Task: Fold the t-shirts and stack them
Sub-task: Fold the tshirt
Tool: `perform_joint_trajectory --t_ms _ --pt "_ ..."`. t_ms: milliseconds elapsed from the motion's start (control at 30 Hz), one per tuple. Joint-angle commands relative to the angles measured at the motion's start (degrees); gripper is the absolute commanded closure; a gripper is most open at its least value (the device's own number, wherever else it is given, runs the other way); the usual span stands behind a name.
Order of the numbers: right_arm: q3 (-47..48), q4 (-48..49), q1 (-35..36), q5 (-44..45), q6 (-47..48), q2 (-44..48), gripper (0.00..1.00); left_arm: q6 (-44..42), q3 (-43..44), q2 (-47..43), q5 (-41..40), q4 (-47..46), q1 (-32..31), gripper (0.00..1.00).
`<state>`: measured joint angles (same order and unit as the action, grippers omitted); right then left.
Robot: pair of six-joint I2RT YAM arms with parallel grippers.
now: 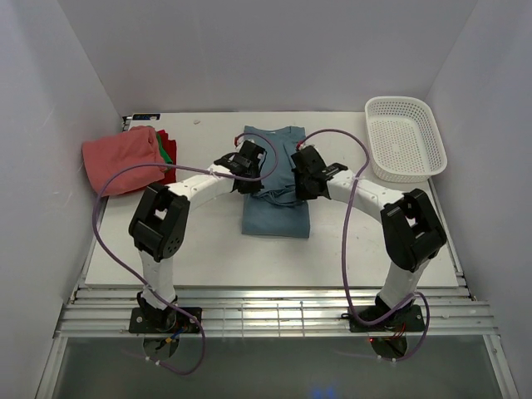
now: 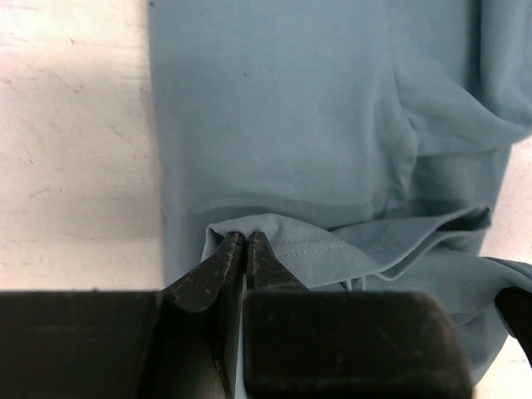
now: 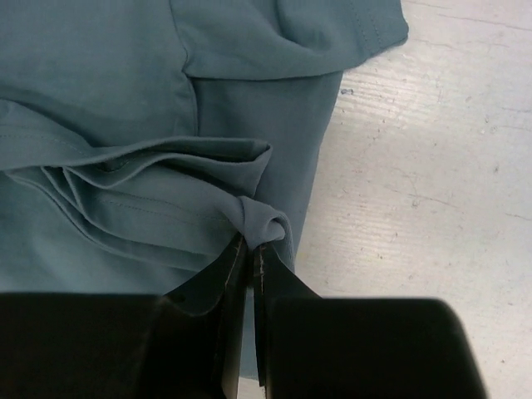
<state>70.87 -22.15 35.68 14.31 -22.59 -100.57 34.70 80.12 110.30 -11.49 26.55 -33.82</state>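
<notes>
White table (image 1: pixel 208 245), blue tee (image 1: pixel 276 218) at centre, left gripper (image 2: pixel 246 239) and right gripper (image 3: pixel 252 246) each clamped on its fabric.

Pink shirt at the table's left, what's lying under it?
A green edge and red fabric stick out on the right from under the pink shirt. The rest of both is covered, so their folds can't be seen.

a white plastic mesh basket (image 1: pixel 407 174) sits at the far right corner of the white surface (image 1: pixel 208 249), which shows faint scuffs up close. plain white walls (image 1: pixel 274 50) enclose three sides; metal slats (image 1: pixel 274 316) run along the near edge.
</notes>
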Motion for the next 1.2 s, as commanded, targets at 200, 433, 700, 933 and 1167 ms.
perform_joint_trajectory --t_ms 200,433,700,933,1167 --pt "6.6 1.4 -1.9 -0.8 2.5 -5.3 0.92 -2.7 3.4 1.2 1.5 -3.0 3.8 0.92" --pt "12.0 -2.3 -2.9 5.5 2.8 -5.5 0.73 -4.1 5.4 -0.5 -4.3 -4.1 3.9 0.58" --pt "12.3 -1.9 -2.9 7.7 5.8 4.6 0.6 -0.3 2.4 -13.4 -12.2 -3.3 2.8 0.51" --pt "6.0 0.6 -2.9 -8.0 2.1 3.8 0.74 3.1 -9.4 -18.2 -3.1 -11.9 -7.0 0.7" --pt "5.2 4.5 -3.0 -20.8 -1.0 -4.9 0.92 7.1 -13.6 -11.3 7.7 -17.4 -10.0 1.0"
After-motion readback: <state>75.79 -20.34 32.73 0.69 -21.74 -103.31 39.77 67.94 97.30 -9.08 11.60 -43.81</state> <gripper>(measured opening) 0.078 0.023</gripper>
